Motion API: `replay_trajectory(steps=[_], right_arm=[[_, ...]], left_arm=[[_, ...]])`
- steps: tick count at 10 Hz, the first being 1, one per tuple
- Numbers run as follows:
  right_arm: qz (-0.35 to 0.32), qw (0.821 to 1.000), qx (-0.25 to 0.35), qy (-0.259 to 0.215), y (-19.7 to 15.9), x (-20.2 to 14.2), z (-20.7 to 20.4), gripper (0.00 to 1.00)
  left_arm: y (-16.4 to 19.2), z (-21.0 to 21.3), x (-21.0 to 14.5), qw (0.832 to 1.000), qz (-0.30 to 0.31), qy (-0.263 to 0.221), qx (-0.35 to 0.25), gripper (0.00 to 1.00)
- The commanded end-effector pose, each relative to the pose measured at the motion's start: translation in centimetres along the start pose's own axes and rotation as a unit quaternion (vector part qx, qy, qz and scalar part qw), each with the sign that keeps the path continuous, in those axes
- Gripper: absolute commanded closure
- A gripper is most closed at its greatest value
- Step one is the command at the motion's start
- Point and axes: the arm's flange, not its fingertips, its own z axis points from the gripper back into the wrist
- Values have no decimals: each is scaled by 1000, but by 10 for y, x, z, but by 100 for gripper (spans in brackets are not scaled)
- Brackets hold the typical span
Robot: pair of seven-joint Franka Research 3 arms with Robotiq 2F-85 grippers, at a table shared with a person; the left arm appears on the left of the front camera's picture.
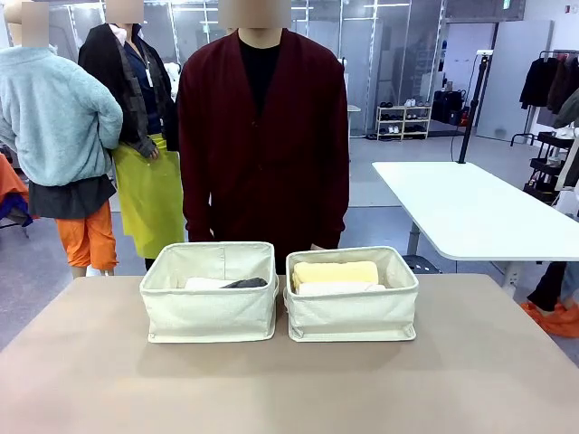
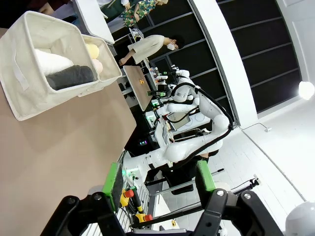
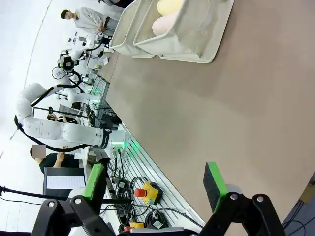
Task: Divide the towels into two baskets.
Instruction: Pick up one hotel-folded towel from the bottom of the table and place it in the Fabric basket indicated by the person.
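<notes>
The towels are sitting inside the two baskets at the far middle of the bench. The left basket [image 1: 209, 298] is holding the white towel [image 1: 204, 283] and the dark grey towel [image 1: 248, 283], lying side by side low in the bin, the grey one on the side nearer the other basket. The right basket [image 1: 352, 301], touching or just beside the left basket, is carrying the pale yellow towel [image 1: 335, 271] along its far wall, with a paler roll [image 1: 336, 289] lying in front of it; the right wrist view is showing that roll as the pale pink towel [image 3: 165, 23].

A person in a dark red cardigan [image 1: 263, 145] is standing right behind the baskets, at the far edge of the bench [image 1: 289, 380].

Moving out from the baskets, the left tool [image 2: 160, 179] is hanging off the bench's near edge, well away from the left basket, its green pads partly spread and pinching nothing. The left wrist view is looking back at the left basket with white and grey rolls showing inside.

The right tool [image 3: 155, 179] is likewise well back from the right basket, over the bench's near edge, with its fingers spread wide and nothing between them.
</notes>
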Motion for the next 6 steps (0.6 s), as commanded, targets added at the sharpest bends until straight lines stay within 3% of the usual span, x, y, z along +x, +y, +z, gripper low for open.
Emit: replay_trajectory(steps=[1, 6], right_arm=[[8, 1000, 5, -5, 4, -4, -3, 0], [8, 1000, 5, -5, 4, -4, -3, 0]], left_arm=[[-5, 1, -4, 1000, -2, 3, 0, 24], [-5, 1, -4, 1000, -2, 3, 0, 24]])
